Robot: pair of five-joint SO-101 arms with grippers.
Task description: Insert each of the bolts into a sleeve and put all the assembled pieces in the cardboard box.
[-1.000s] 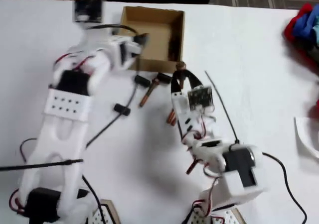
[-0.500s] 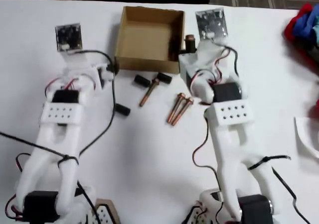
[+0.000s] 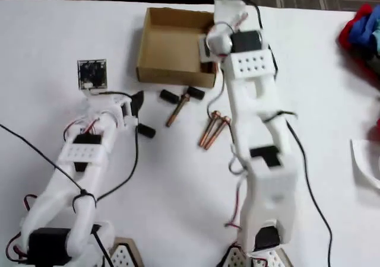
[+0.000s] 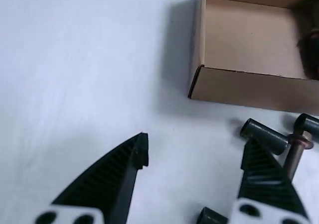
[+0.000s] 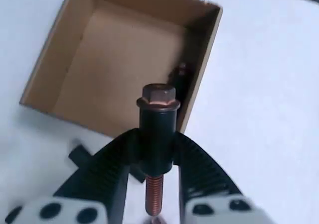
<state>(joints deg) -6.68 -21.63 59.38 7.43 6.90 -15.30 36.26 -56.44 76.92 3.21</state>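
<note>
Since the earlier frame the right arm has stretched forward, bringing its wrist over the far right corner of the cardboard box (image 3: 172, 41). The left arm has drawn back from the box towards the loose parts.

Right claw (image 5: 157, 140): clamped on a sleeve (image 5: 156, 127) with a bolt (image 5: 158, 98) run through it. The head stands above the sleeve and the threaded end projects below. The assembly is held upright above the box, close to one wall. A dark item (image 5: 178, 74) lies inside against that wall. It is probably an earlier assembly, but it is too shadowed to confirm.

Left claw (image 4: 195, 145): spread wide and holding nothing, low over the table (image 3: 178, 190), just short of the box.

Outstanding on the table:
- a pair of bolts (image 3: 214, 129) lying side by side
- a third bolt (image 3: 177, 110) with its head at a loose sleeve (image 3: 195, 92), whether inside it or merely against it I cannot tell
- a second loose sleeve (image 3: 168, 95) just beside that one
- a third loose sleeve (image 3: 146, 130) near the left claw

Step in hand, by my judgement: delivery of one finished piece to the box, with three pairs still to deal with.

The next move calls for the right claw to sit squarely over the box floor, clear of the wall. It should then lower and part its jaws so the piece drops inside rather than catching the rim. The left claw is well placed to take the nearest sleeve.
</note>
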